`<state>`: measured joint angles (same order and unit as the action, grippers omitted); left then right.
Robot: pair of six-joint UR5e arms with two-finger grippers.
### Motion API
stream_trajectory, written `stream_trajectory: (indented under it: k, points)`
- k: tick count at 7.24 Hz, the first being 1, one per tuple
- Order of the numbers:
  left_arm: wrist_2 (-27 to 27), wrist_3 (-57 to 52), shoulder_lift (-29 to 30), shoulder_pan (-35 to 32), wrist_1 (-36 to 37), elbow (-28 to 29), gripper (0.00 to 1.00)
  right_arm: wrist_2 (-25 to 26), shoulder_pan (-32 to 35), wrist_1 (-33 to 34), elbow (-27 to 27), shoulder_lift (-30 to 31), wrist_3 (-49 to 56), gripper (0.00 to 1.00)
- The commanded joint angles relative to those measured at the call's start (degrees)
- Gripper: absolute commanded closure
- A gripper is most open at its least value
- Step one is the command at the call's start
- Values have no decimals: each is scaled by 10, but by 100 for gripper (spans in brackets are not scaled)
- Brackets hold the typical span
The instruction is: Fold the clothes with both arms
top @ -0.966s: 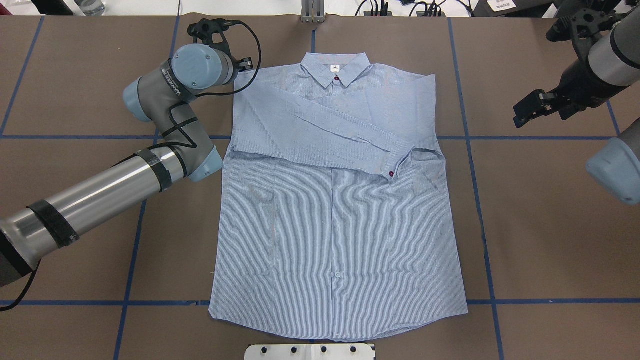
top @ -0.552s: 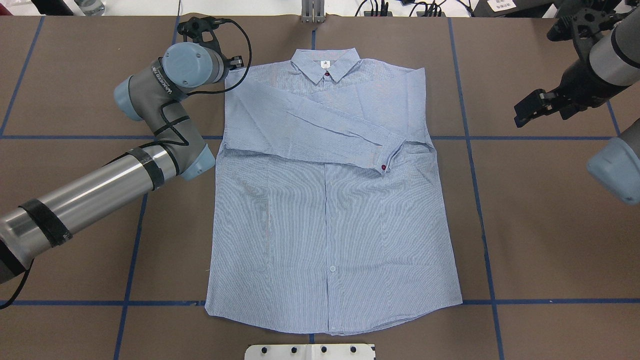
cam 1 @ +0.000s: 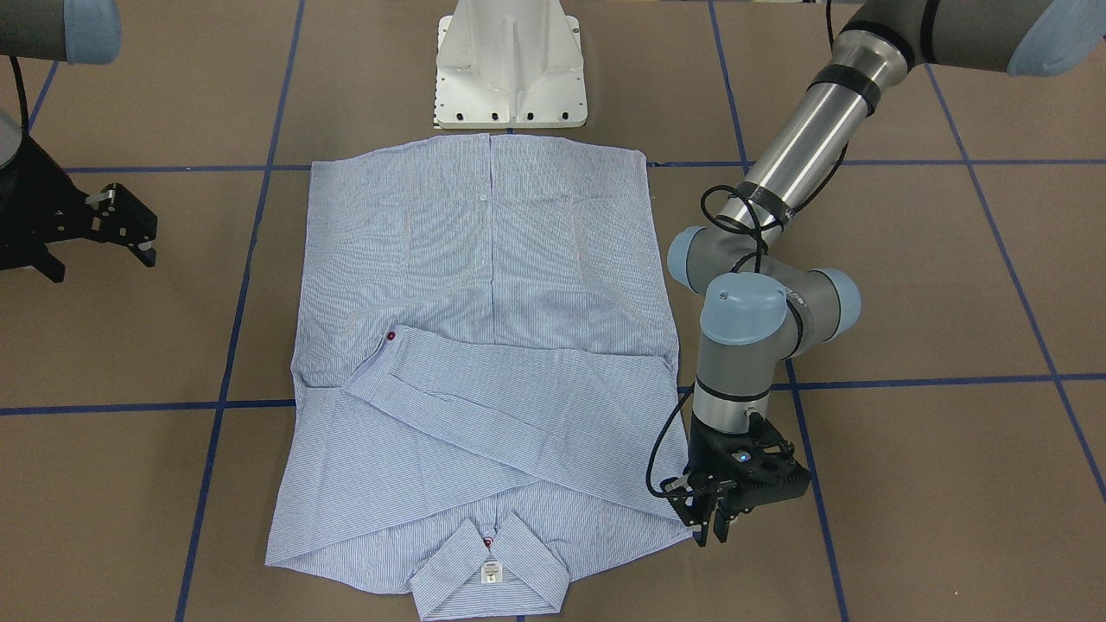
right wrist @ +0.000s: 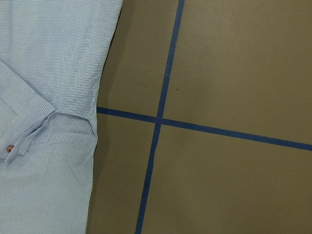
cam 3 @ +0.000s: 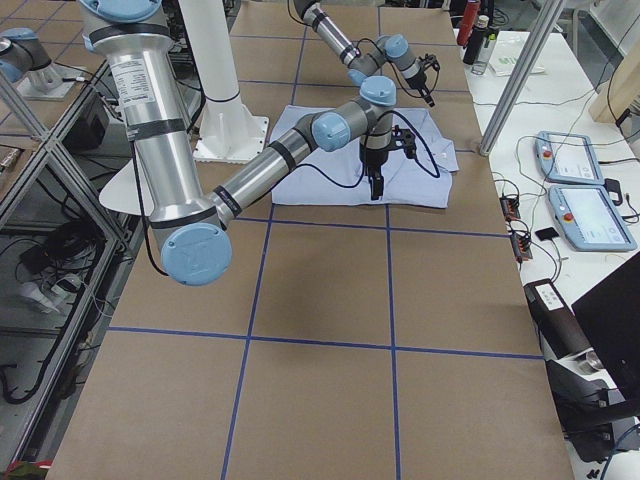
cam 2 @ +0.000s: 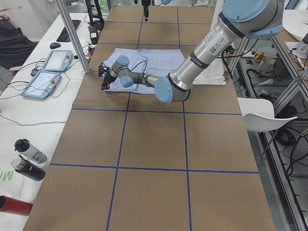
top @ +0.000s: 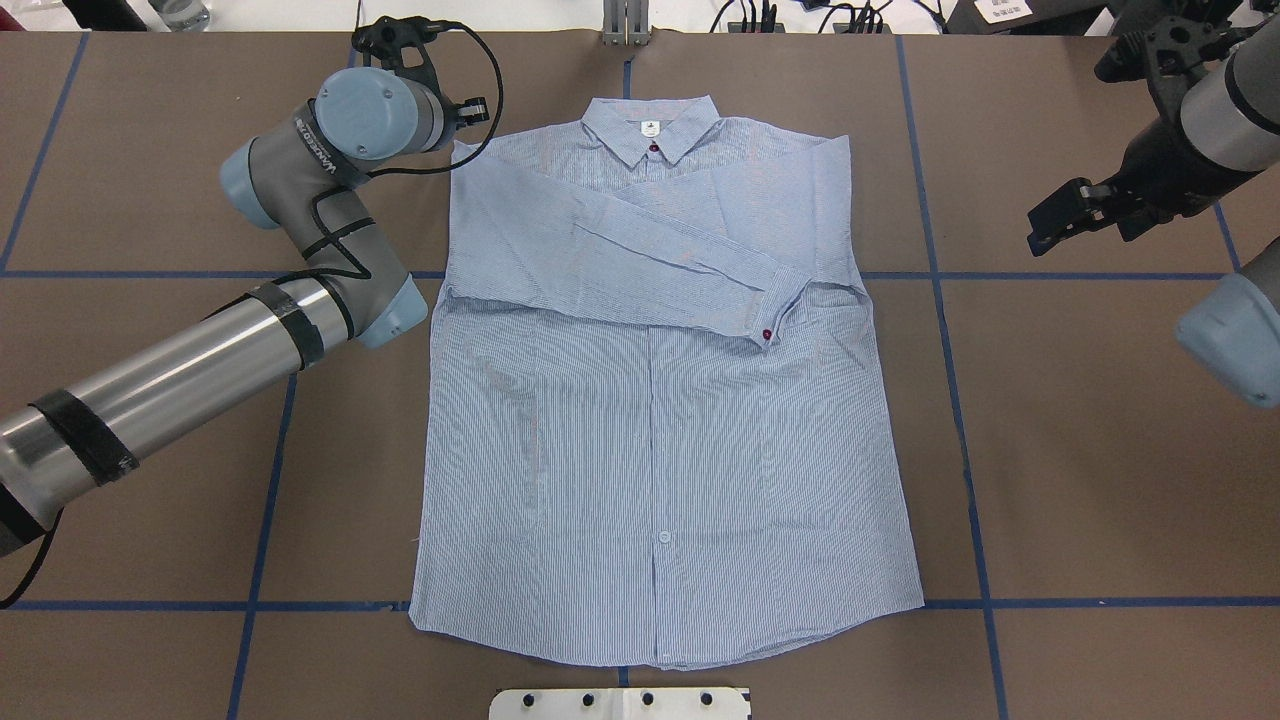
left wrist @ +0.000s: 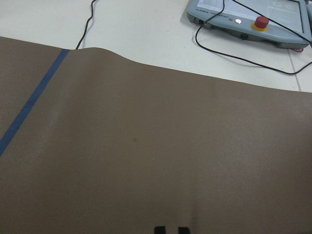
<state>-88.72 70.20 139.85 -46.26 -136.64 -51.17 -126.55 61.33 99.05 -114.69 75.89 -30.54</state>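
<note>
**One shirt flat, two arms off it**

Table [top: 1100, 450]: brown top, blue tape grid. One white base plate [cam 1: 510, 60] at the robot's edge.

Shirt [top: 660, 450]: one, striped blue-white. It lies flat and front up at mid-table, hem toward the robot and collar [top: 690, 120] at the far side. One sleeve [top: 660, 250] is folded slantwise across the chest, its cuff ending near the robot's-right side seam. No second sleeve shows.

Arms: two.
- Left arm [top: 180, 390] reaches along the shirt's left side to the far shoulder.
- Right arm [top: 1215, 110] sits well off to the right, clear of the cloth.

Grippers: two.
- Left gripper [cam 1: 713, 527] points down just beside the shoulder corner, over bare table. Its wrist camera shows two fingertips [left wrist: 157, 229] drawn close with a narrow slit, nothing between them. Whether it touches the table, cannot tell.
- Right gripper [cam 1: 130, 226] hangs above bare table with its fingers spread, holding nothing.

Buttons counted: three.
- Two red ones, one at the collar [top: 652, 148] and one on the cuff [top: 767, 334].
- One pale one low on the placket [top: 663, 537].

Neck label [top: 648, 127]: one, white.
</note>
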Motion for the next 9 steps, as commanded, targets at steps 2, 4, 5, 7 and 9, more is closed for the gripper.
stream_trajectory:
  k: [2, 4, 5, 7, 9]
  points:
    - [-185, -3, -73, -46, 38, -150, 17, -40, 1, -1, -32, 27, -40, 0]
    - [-225, -3, -136, -47, 174, -340, 2, -43, -3, -50, -71, 82, -63, 0]
    - [-240, -3, -150, -45, 222, -399, 1, -49, -24, -132, -69, 128, -99, 0]
    - [-240, -1, -192, -38, 229, -463, 1, -38, -94, -303, -46, 189, -215, 0]
    - [-239, 2, -220, -17, 229, -495, 1, 39, -203, -316, -48, 193, -258, 0]
